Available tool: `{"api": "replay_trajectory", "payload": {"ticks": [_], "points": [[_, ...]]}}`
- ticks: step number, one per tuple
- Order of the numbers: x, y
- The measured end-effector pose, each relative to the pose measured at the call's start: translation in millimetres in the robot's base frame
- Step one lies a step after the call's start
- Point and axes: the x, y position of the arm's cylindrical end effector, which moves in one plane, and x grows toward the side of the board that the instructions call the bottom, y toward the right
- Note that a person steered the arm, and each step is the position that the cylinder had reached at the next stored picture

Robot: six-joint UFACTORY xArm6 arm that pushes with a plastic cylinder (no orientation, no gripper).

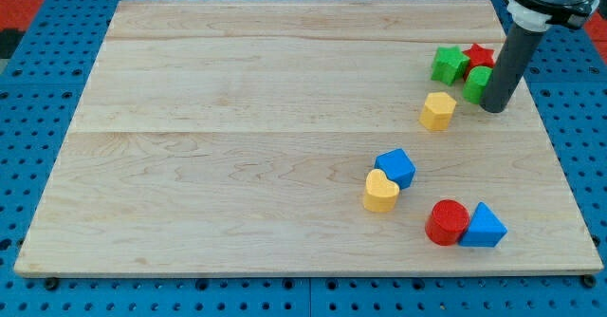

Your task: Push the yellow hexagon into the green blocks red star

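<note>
The yellow hexagon (437,111) lies on the wooden board at the view's right, just below and left of a cluster. The cluster holds a green block (448,64), a red star (479,56) and a second green block (477,83), all close together. My tip (494,107) stands on the board right beside the second green block, on its right, and to the right of the yellow hexagon with a gap between them.
A blue block (396,167) touches a yellow heart (380,192) near the lower middle right. A red cylinder (447,223) touches a blue triangle (485,226) near the board's bottom edge. The board's right edge (560,156) is close to my tip.
</note>
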Motion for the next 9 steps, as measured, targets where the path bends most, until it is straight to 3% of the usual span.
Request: {"api": "replay_trajectory", "payload": {"ticks": [3,4,5,6,9], "points": [[0.8,19.7],[58.9,13.8],[88.7,-24.4],[84.2,-60.7],[29.3,-98.0]]}}
